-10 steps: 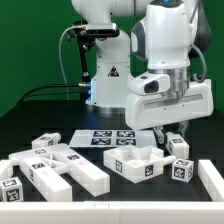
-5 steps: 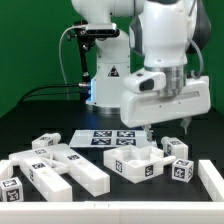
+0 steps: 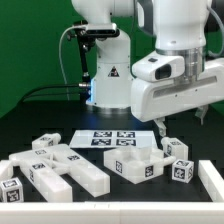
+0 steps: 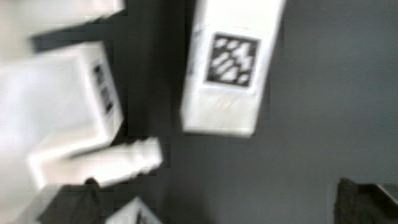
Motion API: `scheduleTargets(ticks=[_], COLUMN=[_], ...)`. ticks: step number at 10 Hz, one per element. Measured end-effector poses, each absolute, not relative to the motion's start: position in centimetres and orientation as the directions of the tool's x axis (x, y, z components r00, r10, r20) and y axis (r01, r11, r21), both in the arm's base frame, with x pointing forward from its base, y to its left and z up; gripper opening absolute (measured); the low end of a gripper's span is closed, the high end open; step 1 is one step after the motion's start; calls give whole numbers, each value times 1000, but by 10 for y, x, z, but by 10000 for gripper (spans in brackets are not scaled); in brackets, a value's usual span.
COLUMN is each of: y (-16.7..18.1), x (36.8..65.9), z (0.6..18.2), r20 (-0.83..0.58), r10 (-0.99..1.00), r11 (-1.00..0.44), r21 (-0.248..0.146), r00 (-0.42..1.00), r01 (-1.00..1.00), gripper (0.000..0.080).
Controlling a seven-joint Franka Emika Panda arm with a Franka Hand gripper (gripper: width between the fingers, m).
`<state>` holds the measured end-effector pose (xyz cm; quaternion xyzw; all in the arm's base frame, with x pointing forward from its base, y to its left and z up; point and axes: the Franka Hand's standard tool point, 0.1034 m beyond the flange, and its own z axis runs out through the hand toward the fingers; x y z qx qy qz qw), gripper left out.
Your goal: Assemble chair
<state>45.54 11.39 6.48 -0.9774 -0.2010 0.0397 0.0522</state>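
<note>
The chair lies in loose white tagged parts on the black table. Several bars and slabs (image 3: 58, 168) are grouped at the exterior view's left, an open box-like part (image 3: 136, 163) lies in the middle, and one small cube and a pegged block stand at the right. My gripper (image 3: 180, 120) hangs open above the cube and block, holding nothing and touching nothing. In the wrist view a tagged white bar (image 4: 231, 65) lies beside a wider slab (image 4: 54, 110) with a round peg (image 4: 125, 155). The dark fingertips (image 4: 71, 205) stand far apart around bare table, and the gripper (image 4: 222, 205) is empty.
The marker board (image 3: 108, 138) lies flat behind the parts, in front of the robot base (image 3: 105, 75). A white raised rim (image 3: 210, 182) runs along the exterior view's right front. A black cable (image 3: 40, 92) trails at the back left on the green backdrop.
The gripper has opened wide and risen up and toward the exterior view's right, away from the cube and block it was down among. The parts on the table have stayed where they were.
</note>
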Motion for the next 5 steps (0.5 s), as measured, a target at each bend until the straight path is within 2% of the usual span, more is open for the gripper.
scheduleTargets(ticks=[2, 3, 5], y=[114, 114, 131], x=[458, 483, 503], z=[63, 62, 68], r20=[-54, 41, 45], r10=[403, 573, 679], r11=[-911, -814, -731], r21=[-119, -86, -53], r00=[914, 818, 733], r01=[395, 575, 680], gripper=[649, 649, 649])
